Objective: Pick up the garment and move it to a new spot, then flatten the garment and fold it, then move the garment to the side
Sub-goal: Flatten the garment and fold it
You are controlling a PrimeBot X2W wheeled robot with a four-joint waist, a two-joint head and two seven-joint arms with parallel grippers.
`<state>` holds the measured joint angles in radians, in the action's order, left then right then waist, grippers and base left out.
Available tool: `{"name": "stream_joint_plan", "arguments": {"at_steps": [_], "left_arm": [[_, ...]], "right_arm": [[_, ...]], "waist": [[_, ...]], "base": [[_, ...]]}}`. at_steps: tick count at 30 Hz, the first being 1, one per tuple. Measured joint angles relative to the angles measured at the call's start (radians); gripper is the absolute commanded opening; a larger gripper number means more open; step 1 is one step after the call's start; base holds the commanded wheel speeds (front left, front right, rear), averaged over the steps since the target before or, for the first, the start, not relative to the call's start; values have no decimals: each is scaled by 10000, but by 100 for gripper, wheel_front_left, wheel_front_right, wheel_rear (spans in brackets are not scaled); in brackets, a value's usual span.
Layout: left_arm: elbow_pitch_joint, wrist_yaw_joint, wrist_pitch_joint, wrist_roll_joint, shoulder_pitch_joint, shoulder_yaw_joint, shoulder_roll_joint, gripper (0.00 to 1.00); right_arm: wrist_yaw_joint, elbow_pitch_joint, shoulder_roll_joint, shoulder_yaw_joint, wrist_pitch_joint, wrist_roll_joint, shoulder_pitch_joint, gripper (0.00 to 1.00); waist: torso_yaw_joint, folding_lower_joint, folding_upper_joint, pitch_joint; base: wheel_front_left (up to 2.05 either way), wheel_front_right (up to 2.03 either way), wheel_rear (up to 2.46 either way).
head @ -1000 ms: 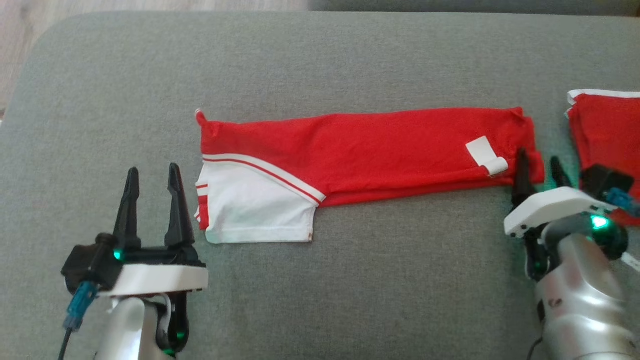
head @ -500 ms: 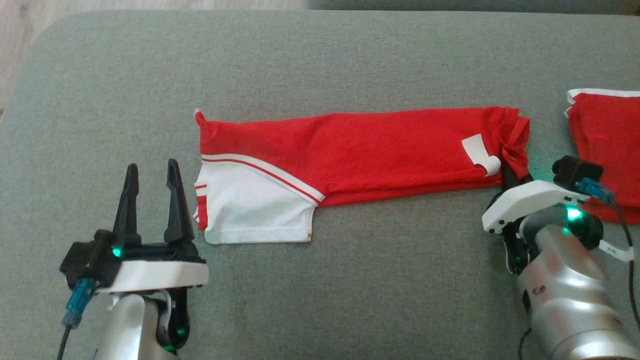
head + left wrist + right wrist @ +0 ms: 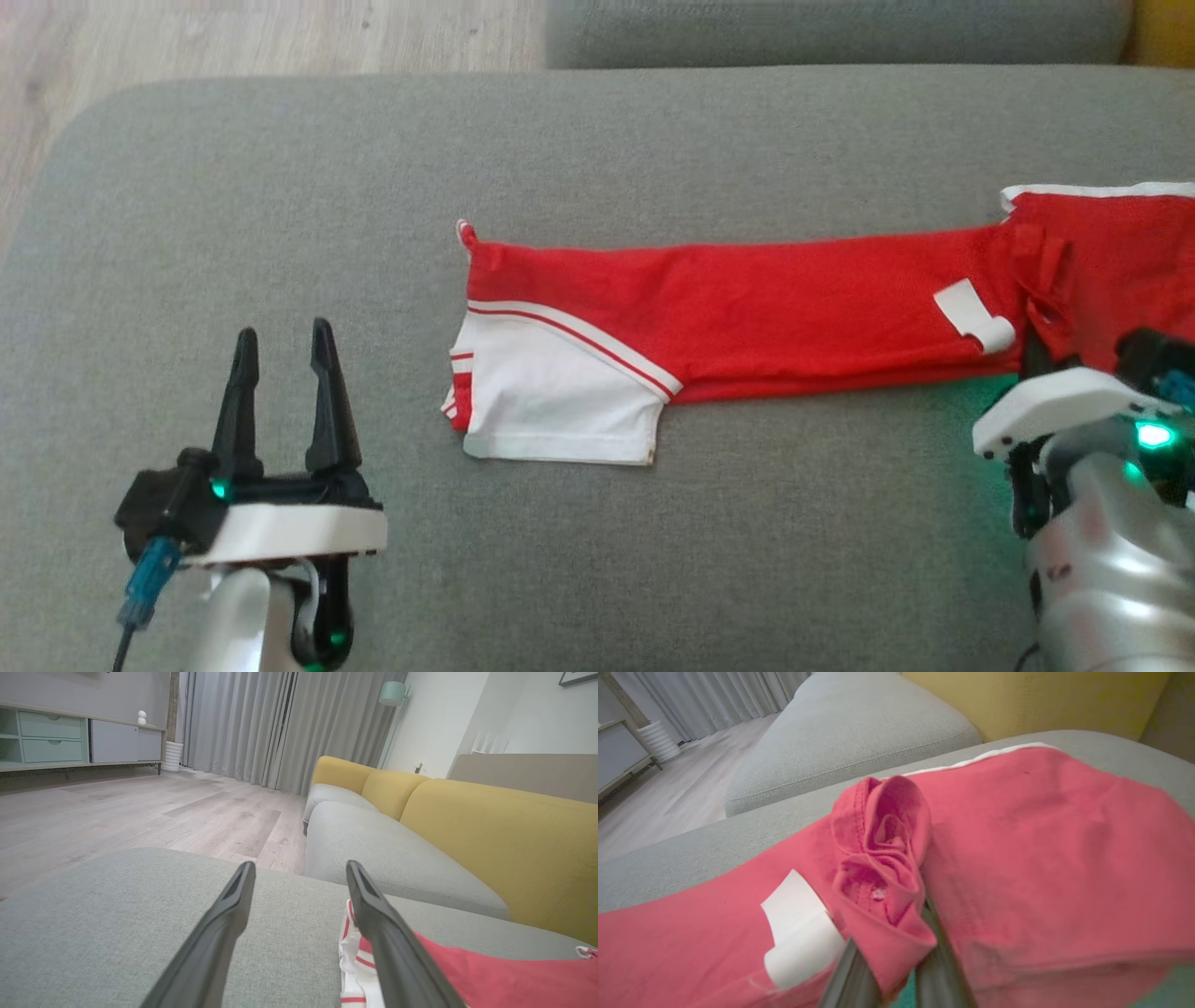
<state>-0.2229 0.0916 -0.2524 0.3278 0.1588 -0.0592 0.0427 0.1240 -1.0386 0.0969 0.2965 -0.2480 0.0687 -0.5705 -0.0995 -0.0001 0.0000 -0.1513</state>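
Red garment (image 3: 794,308): folded into a long strip, lying flat across the grey cushion (image 3: 280,187); white sleeve end to the left, labelled end to the right.
Right pincer (image 3: 889,952): clamped on the bunched right end of the strip, just beside the white label (image 3: 971,317); a second ago apart and merely alongside that end.
Left pincer (image 3: 284,336): fingers apart, empty, near the sleeve end without touching; unchanged.
Change noted: grip taken and strip drawn rightward. Gap to the second red cloth (image 3: 1120,243) closed; right end now touching or overlapping it. Camera also shifted, so judged against the neighbouring cloth only.
Task standing: folding not yet complete; right end taken to fold the strip over again.
Risk: drag from one end likely to stretch or open the fold; possible snag on the second red cloth.
Next required: lift the held right end and fold it leftward over the strip, then release.
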Motion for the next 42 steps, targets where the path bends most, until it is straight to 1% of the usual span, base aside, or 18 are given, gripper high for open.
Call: {"name": "stream_joint_plan", "arguments": {"at_steps": [6, 8, 10, 11, 15, 17, 22, 27, 31, 34, 39, 42], "left_arm": [[-4, 13, 0, -2, -271, -19, 0, 100], [17, 59, 0, -35, -279, -86, 0, 100], [27, 65, 0, -35, -288, -171, -2, 100], [59, 65, 0, -31, -312, -201, 0, 100], [138, 56, 2, 6, -403, -336, 0, 100], [238, 52, 0, 69, -450, -341, 4, 100], [334, 40, 2, 67, -628, -382, 6, 100], [328, 40, 0, 69, -707, -439, 8, 100], [322, 36, 0, 73, -705, -535, 8, 100], [314, -6, 0, 245, -702, -656, 6, 100], [293, -35, 0, 282, -699, -708, 8, 100], [276, -36, 0, 351, -687, -731, 8, 100]], "right_arm": [[0, 617, -232, 249, 0, -284, 369, 0], [0, 794, -328, 157, 0, -286, 365, 0], [0, 890, -347, -148, 8, -169, 364, 0], [0, 899, -339, -487, 17, 44, 354, 0], [0, 941, -355, -2309, 128, 1816, 257, 0], [0, 1091, -359, -3135, 244, 2504, 259, 0], [0, 1634, -353, -5072, 554, 4288, 267, 0], [0, 1985, -353, -6811, 637, 5683, 272, 0], [0, 1871, -357, -7837, 617, 6529, 274, 0], [0, 1453, -353, -8577, 418, 7095, 221, 0], [0, 991, -349, -9340, 261, 7875, -106, 0], [0, 938, -349, -9775, 176, 8449, -289, 0]], "waist": [[154, 0, 0, 398], [169, 0, 0, 506], [130, 0, 0, 618], [82, -1, 0, 660], [-243, 0, 0, 809], [-447, 0, 0, 885], [-1094, 0, 0, 1006], [-1802, -1, 0, 1031], [-2336, 0, 0, 982], [-2784, 0, 0, 882], [-3154, 1, 0, 715], [-3275, 1, 0, 615]], "base": [[0, 0, 0], [0, 0, 0], [0, 0, 0], [0, 0, 0], [0, 0, 0], [0, 0, 0], [0, 0, 0], [0, 0, 0], [0, 0, 0], [0, 0, 0], [0, 0, 0], [0, 0, 0]]}}
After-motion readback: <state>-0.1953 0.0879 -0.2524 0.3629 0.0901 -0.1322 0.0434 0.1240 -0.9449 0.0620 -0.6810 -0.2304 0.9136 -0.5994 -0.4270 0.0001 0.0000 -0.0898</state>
